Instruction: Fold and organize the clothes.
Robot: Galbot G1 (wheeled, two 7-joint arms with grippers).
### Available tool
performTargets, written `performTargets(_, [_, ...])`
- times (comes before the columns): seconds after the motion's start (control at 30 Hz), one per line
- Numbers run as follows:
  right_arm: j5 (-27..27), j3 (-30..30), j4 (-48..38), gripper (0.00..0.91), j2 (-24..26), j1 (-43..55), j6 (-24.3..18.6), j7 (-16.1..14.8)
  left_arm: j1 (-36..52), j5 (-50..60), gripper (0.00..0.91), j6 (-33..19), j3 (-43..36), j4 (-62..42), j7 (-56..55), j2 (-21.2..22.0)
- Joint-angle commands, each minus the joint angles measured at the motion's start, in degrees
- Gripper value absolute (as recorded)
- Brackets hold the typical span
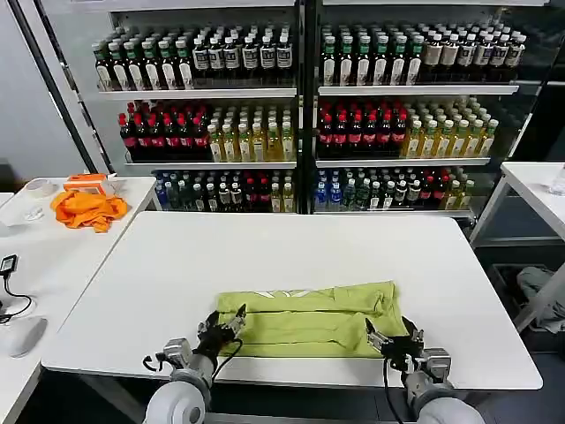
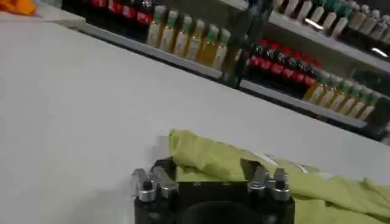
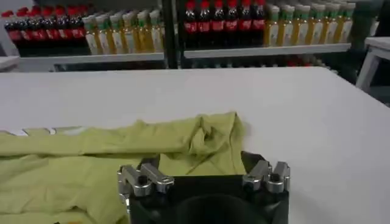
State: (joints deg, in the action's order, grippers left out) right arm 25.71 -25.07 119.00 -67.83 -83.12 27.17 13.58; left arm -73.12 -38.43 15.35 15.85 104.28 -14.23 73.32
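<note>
Head view puts my left pincer (image 1: 231, 321) at the near left corner of the T-shirt (image 1: 313, 318), and my right pincer (image 1: 381, 340) at its near right corner. From each wrist camera I see both pincers standing wide, with cloth lying between the finger mounts but nothing clamped that I can make out; the fingertips themselves dip out of sight below the shirt edge.

The T-shirt lies as a long, already narrowed band across the near half of the white bench (image 1: 265, 256), close to the front edge, with a pale printed strip along its far side. In the right wrist view the right end is bunched into a small ridge.

My reading is that the step in hand is taking both near corners for the next fold. To do it well, I would want each pincer to close on all layers at the corner, not just the top one, and to close together so the band lifts evenly. The bunched right end could slip or fold crooked, so I would seat that pincer deeper.

Off on the side bench at far left sits the orange cloth (image 1: 88, 208); drinks shelves (image 1: 300, 93) stand behind.
</note>
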Motion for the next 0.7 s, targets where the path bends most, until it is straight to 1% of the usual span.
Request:
performTargets(0.03, [-0.3,-0.1,0.3,0.907,-0.2,-0.9,-0.4,0.2,-1.1,0.7,0.01,-5.2,0.1,-2.0,-0.1,2.0])
performTargets(0.27, [-0.5,0.2,0.4,0.907,-0.6,-1.3,-0.9,0.6,-1.5,0.4,0.01,-7.9,0.1,-3.0,0.8,3.4])
performTargets(0.37, [-0.6,0.2,0.5,0.907,-0.7,-1.3,-1.2,0.9,-2.1,0.8,0.01,-9.2,-0.2,-2.3,1.6,2.9])
performTargets(0.5, [-0.8,0.1,0.7,0.907,-0.8,-1.7,-1.5,0.8,-2.3,0.3,0.01,-9.6,0.5,-0.6,1.7,2.0])
performTargets(0.7, [-1.0,-0.2,1.0,0.907,-1.0,-2.1,-1.9,0.9,-2.4,-0.6,0.01,-10.0,3.4,2.3,1.7,0.8])
